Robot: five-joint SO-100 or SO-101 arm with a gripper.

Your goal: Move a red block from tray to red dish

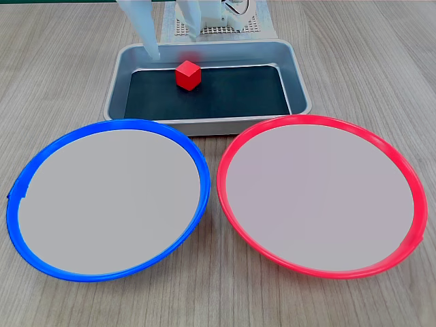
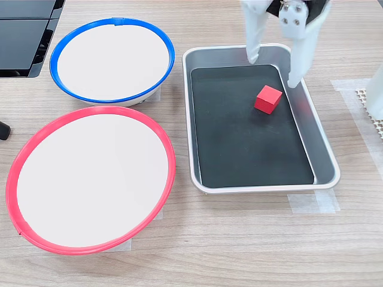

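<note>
1. Second exterior view: the end effector is seen spread open and empty above the far end of the tray.
2. The red block is found on the tray's black bottom, just nearer the camera than the fingertips.
3. The red dish is left empty beside the tray; nothing is seen between.

A pale wood-grain desk carries everything. Directly on it sit the tray, the red dish and a blue-rimmed plate, side by side just in front of the tray in the first exterior view. In the second exterior view, clear tape strips lie by the tray's corner, and a dark flat object rests at the upper left.
</note>
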